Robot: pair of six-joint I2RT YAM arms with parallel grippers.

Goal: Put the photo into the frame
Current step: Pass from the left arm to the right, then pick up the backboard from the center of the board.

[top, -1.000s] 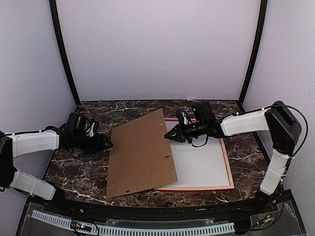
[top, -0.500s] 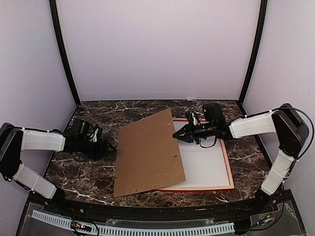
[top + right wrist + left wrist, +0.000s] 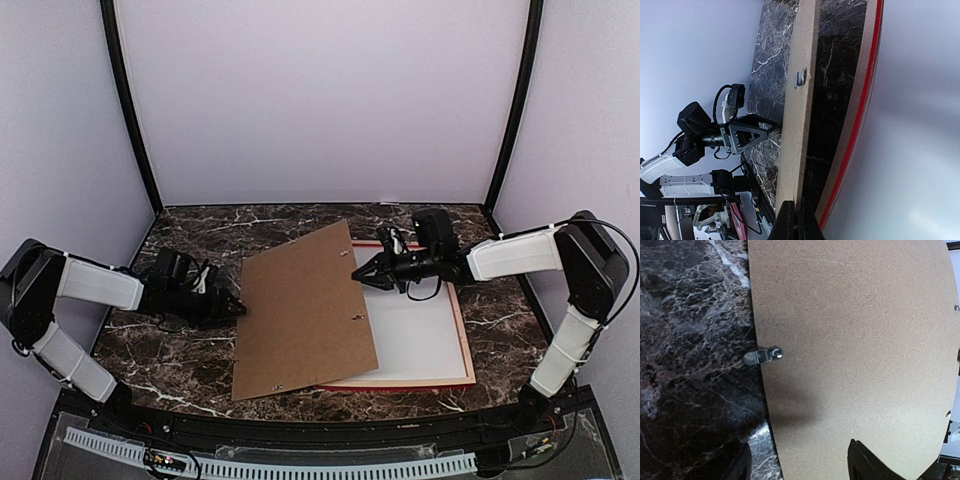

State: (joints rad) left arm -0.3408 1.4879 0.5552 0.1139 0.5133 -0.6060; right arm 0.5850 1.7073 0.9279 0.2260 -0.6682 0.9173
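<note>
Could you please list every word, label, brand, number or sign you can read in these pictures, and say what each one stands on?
None: no legible text shows in any view.
The plain brown backing board, the bright red picture frame, the white sheet inside it and the dark marble table carry no markings.
The background gear at the bottom left of the right wrist view is too small and blurred to read.

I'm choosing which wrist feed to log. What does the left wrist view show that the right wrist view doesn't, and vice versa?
Only left wrist: the backing board's broad brown face. Only right wrist: the frame's red rail, with the board seen edge-on beside it. Both: the board, a metal clip on it, the marble table, the left gripper.
</note>
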